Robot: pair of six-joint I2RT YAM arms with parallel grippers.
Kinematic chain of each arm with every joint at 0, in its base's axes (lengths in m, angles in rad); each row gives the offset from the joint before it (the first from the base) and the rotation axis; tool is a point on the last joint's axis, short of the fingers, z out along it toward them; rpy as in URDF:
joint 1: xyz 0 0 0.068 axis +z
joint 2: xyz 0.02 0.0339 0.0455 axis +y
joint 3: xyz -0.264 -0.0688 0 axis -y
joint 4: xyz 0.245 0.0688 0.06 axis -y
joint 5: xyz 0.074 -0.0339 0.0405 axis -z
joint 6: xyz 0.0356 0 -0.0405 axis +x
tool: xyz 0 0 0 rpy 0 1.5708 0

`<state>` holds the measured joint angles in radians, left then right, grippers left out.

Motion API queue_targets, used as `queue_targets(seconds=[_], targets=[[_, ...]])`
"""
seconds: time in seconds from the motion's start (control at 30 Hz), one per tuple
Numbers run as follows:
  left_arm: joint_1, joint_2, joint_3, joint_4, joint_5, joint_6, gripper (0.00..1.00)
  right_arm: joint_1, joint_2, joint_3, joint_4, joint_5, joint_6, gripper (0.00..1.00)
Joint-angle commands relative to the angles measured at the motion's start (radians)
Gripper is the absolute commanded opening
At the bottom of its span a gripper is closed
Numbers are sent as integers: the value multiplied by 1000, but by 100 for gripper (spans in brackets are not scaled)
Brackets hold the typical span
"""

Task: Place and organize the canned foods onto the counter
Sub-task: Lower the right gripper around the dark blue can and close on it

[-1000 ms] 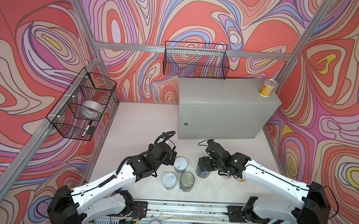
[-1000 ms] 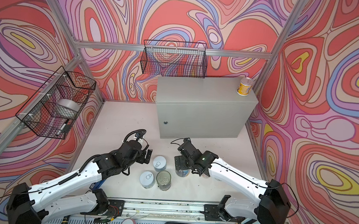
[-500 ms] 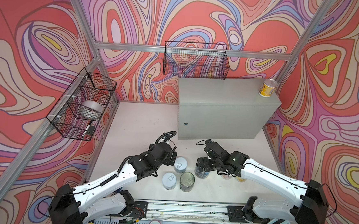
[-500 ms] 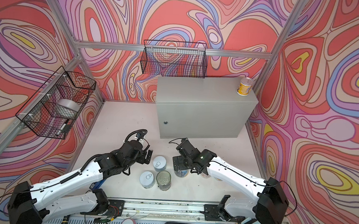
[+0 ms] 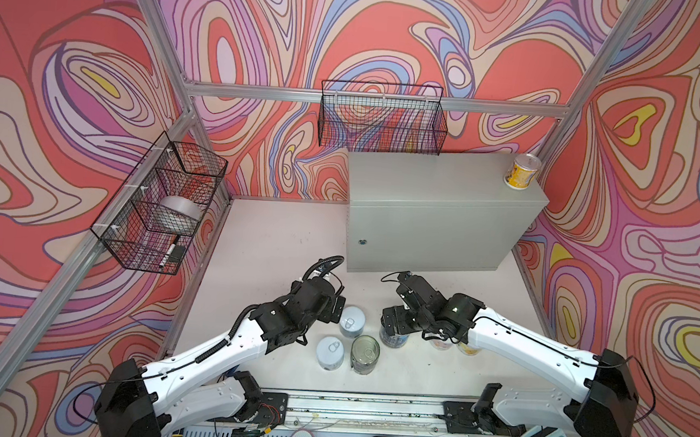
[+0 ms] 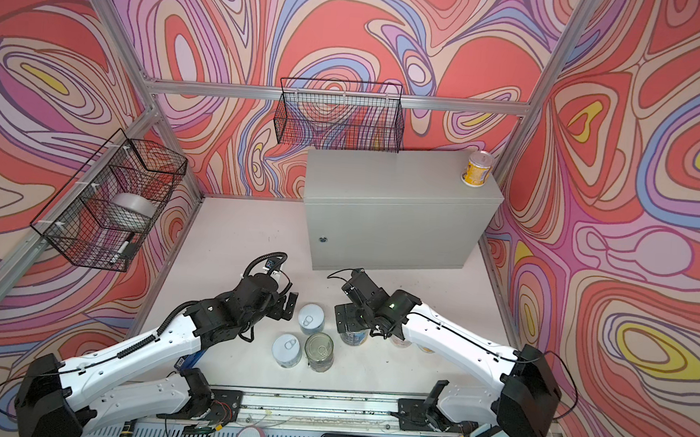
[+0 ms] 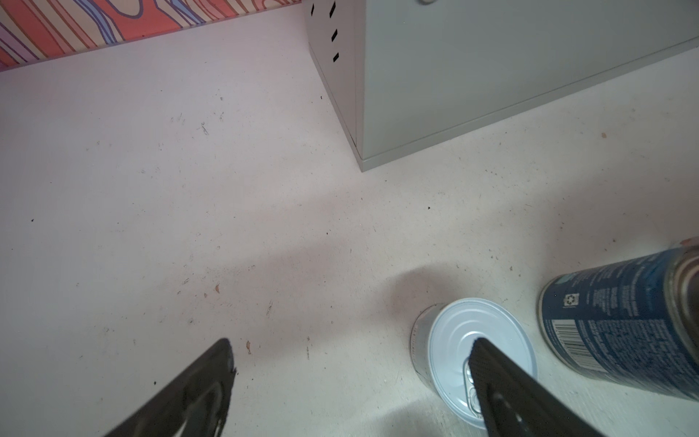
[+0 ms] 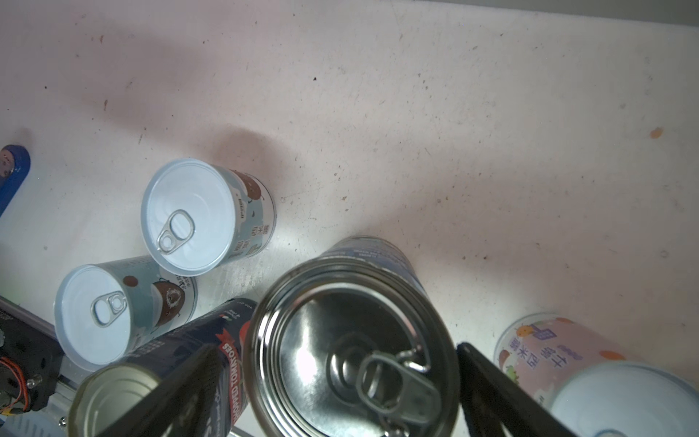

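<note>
At lower centre of both top views, our right pincer, wide open and empty, straddles the upright dark blue tin can.

Pink can partly off-frame

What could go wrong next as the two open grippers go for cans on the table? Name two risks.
The right gripper has its open fingers on either side of the tall dark blue can, but the tomato can and pink can stand close beside them; closing or lifting might knock them. One finger of the left gripper hangs over the pale blue can, so descending could strike its lid.
</note>
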<state>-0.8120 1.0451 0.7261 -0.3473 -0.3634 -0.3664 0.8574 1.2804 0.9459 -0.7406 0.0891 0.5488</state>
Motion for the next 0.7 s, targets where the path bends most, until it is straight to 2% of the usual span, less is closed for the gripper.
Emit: queue_targets(seconds=[0.0, 0.67], targets=[[-3, 3, 22, -5, 3, 4, 100, 16, 18, 7, 4, 3, 5, 99], [-3, 22, 2, 29, 4, 9, 100, 37, 45, -11, -53, 82, 28, 99]])
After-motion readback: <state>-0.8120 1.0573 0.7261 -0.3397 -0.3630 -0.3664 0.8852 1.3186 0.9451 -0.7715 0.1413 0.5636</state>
